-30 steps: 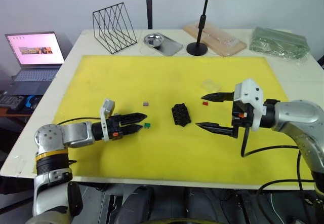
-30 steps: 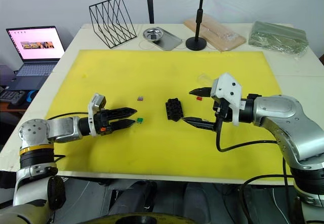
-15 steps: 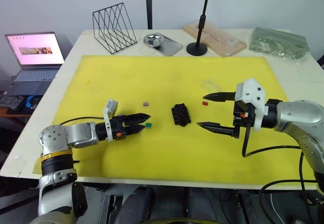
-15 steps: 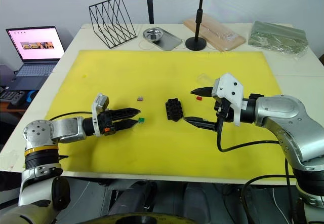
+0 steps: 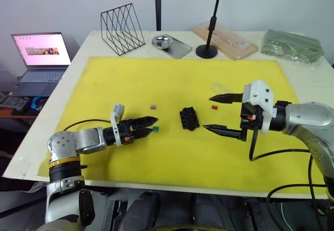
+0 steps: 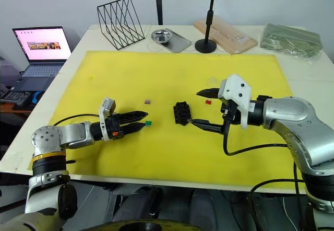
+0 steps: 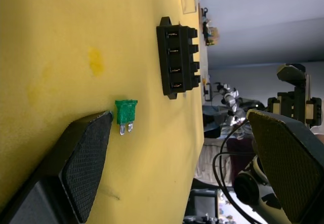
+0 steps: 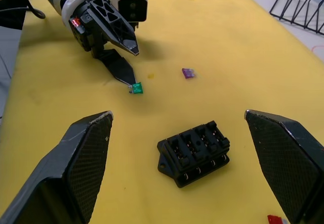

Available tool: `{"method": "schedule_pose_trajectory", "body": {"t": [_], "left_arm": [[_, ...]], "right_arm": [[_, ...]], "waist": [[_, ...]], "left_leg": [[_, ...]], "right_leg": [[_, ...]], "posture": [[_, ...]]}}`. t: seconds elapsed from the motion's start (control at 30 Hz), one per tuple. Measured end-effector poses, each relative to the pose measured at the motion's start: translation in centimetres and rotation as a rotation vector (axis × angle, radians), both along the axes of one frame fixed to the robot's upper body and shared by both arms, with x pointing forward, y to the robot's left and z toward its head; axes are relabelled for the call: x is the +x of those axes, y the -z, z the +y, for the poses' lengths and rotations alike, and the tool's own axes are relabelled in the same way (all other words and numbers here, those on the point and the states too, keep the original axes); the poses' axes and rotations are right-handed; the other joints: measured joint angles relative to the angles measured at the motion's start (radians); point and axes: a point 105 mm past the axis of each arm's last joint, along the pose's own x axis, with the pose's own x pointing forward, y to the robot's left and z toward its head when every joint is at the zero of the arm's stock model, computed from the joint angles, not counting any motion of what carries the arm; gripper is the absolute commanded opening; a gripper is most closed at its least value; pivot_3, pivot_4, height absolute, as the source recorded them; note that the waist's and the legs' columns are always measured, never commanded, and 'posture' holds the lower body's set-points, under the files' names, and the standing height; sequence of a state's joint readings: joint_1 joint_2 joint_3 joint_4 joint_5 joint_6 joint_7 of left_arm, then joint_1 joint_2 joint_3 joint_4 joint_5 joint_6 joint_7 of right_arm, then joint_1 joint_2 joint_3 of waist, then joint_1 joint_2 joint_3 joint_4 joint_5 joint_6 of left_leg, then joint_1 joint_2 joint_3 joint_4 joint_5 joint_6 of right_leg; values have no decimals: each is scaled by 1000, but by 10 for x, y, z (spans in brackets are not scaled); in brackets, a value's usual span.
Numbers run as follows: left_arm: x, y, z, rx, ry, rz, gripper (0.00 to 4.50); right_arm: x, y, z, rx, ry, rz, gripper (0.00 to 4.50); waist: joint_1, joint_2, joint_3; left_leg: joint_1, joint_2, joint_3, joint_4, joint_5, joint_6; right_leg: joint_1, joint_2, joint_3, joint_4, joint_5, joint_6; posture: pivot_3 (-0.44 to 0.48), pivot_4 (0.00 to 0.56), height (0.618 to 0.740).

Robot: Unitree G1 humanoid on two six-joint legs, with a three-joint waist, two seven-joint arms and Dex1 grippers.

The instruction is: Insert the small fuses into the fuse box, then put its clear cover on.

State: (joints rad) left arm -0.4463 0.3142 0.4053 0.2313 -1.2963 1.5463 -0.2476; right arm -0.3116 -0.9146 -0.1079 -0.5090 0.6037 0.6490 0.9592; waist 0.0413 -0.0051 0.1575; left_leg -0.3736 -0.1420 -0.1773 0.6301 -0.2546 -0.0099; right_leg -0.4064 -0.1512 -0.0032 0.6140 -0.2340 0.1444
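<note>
Yellow mat (image 5: 156,84) is covering the worktop (image 5: 94,40), with the fuse box (image 5: 188,118) lying near its centre and the green fuse (image 5: 155,129) at its 9 o'clock. Left gripper (image 5: 151,125) is lying low with fingers wide open, tips just beside the green fuse. Right gripper (image 5: 209,113) is hovering at the box's 3 o'clock with fingers spread wide, empty, the red fuse (image 5: 214,106) lying between them.

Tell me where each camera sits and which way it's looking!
Left eye view: on the head, looking forward and down at the yellow mat; left gripper and right gripper show.
Right eye view: beside it, same scene.
Left wrist view: on the left wrist, looking along its fingers at the green fuse and fuse box.
Right wrist view: on the right wrist, looking along its fingers at the fuse box and left gripper.
Both wrist views share the green fuse and fuse box.
</note>
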Motion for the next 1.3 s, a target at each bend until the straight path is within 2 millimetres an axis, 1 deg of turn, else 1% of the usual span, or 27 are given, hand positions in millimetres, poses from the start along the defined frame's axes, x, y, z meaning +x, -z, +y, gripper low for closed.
{"method": "schedule_pose_trajectory", "body": {"t": [0.2, 0.27, 0.3, 0.37, 0.43, 0.57, 0.67, 0.73, 1.0, 1.1, 1.13, 1.3], "left_arm": [[-1, 1, -1, 16, 12, -12, 4500], [-1, 3, -1, 27, 16, -13, 4114], [-1, 5, -1, 34, 14, -11, 3848], [1, 9, 0, 51, 1, -6, 3166], [1, 12, 0, 72, 1, -3, 3166], [1, 13, -1, 70, 7, -12, 3166], [2, 16, 0, 84, 3, -12, 2530], [2, 20, 0, 104, 1, -9, 1868], [2, 23, 1, 109, 6, -13, 1868], [2, 24, 2, 117, 7, -13, 1276], [2, 24, 3, 120, 9, -12, 979], [2, 27, 3, 139, 17, -9, 979]], "right_arm": [[0, 0, 0, 0, 0, 1, 4454], [0, 0, 0, 0, 0, 1, 4500], [0, -1, 0, 0, -1, -1, 4500], [1, -3, 1, 0, -3, -10, 4500], [1, -4, 1, 0, -4, -14, 4500], [1, -4, 1, 0, -3, -14, 4500], [1, -4, 1, 0, -2, -13, 4500], [1, -3, 1, 0, -1, -12, 4500], [1, -2, 0, -1, 1, -10, 4500], [2, -2, 0, -3, 5, -11, 4500], [2, -2, -1, -5, 6, -12, 4500], [2, -2, -1, -7, 10, -13, 4500]], "waist": [[0, 0, 0], [0, 0, 0], [0, 1, 0], [-1, 1, 0], [-1, 1, 0], [0, 1, -1], [0, 2, -1], [-1, 3, -2], [-2, 6, -3], [-2, 6, -4], [-2, 6, -4], [-3, 8, -5]], "left_leg": [[0, 0, 0, 0, 0, 0], [0, 0, 0, 0, 0, 0], [0, 0, 0, 0, 0, 0], [0, 0, 1, 0, 0, 0], [0, 1, 1, -1, 0, 0], [0, 1, 1, -1, 0, 0], [0, 1, 1, -1, 0, 0], [0, 1, 1, -1, 0, 0], [0, 1, 2, -1, 0, 0], [0, 1, 2, -1, 0, 0], [0, 2, 2, -2, 0, 0], [1, 2, 2, -2, -1, 0]], "right_leg": [[0, 0, 0, 0, 0, 0], [0, 0, 0, 0, 0, 0], [0, 0, 0, 0, 0, 0], [0, 0, 0, 0, 0, 0], [0, 0, 0, -1, 0, 0], [0, 0, 0, -1, 0, 0], [0, 0, 0, -1, 0, 0], [0, 0, 0, -1, 0, 0], [0, 0, 0, -1, 0, 0], [0, 0, 0, -1, 0, 0], [-1, 0, 0, -1, 0, 0], [-1, 1, 0, -1, 0, 0]], "posture": [[0, 150, 740], [0, 150, 740], [0, 150, 740], [0, 150, 740], [0, 150, 740], [0, 150, 740], [0, 150, 740], [0, 150, 740], [0, 150, 740], [0, 150, 740], [0, 150, 740], [0, 150, 740]]}}
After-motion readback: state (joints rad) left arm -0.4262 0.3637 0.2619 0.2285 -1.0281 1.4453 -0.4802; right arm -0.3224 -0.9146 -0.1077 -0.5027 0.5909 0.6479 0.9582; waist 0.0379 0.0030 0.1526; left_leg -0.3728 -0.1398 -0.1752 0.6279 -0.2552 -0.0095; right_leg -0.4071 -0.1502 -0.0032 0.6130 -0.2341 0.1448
